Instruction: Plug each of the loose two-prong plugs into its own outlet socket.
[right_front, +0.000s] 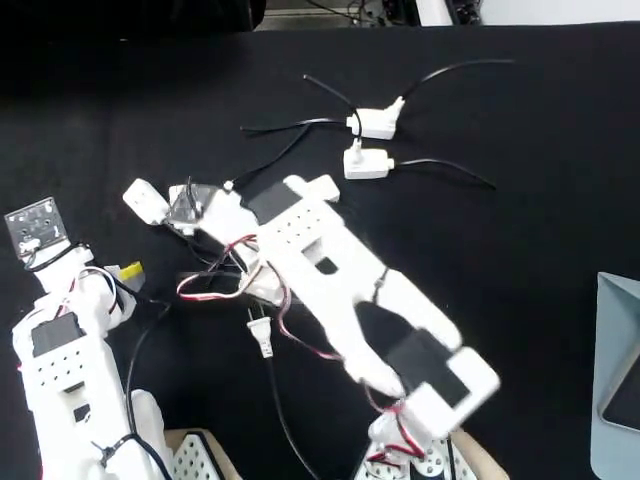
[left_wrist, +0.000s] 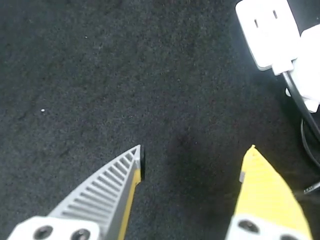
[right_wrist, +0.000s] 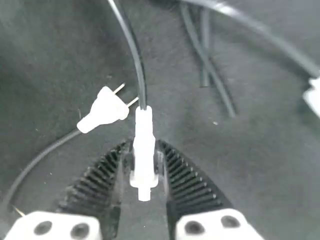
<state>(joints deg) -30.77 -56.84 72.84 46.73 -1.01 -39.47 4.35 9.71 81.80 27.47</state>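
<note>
Black surface (right_front: 520, 300). Right end effector (right_wrist: 142, 147) is clenched on a white plug (right_wrist: 143, 125); left end effector (left_wrist: 195, 150) is released. The socket (right_front: 145, 200) lies at the plug's ten o'clock. Risk: the unbraced socket could slide away when pushed.

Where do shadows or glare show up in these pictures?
Left wrist view: a dark shadow patch on the table under the open left gripper; the white socket glares. Right wrist view: the plug held in the right gripper is lit bright, little shadow beside it. High view: the black table swallows nearly all shadows.
</note>
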